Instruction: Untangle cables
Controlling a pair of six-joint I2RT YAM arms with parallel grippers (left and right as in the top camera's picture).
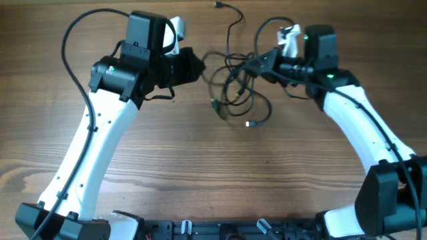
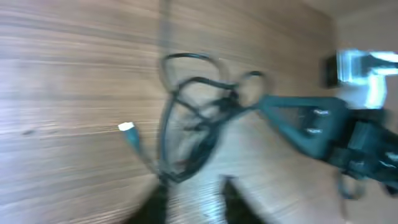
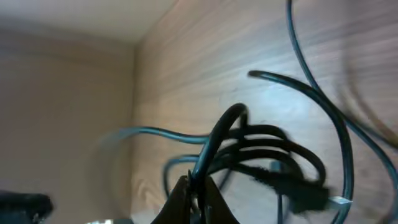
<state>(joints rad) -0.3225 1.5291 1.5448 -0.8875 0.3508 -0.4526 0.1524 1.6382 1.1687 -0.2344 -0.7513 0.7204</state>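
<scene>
Right gripper point(image 3: 196, 188) is squeezed tight on a loop of the cables point(image 1: 237, 90), bunched above the counter point(image 1: 200, 167) between both arms; left gripper point(image 2: 194, 202) looks spread apart and empty, so it should grab one loose strand and pull away slowly.
</scene>
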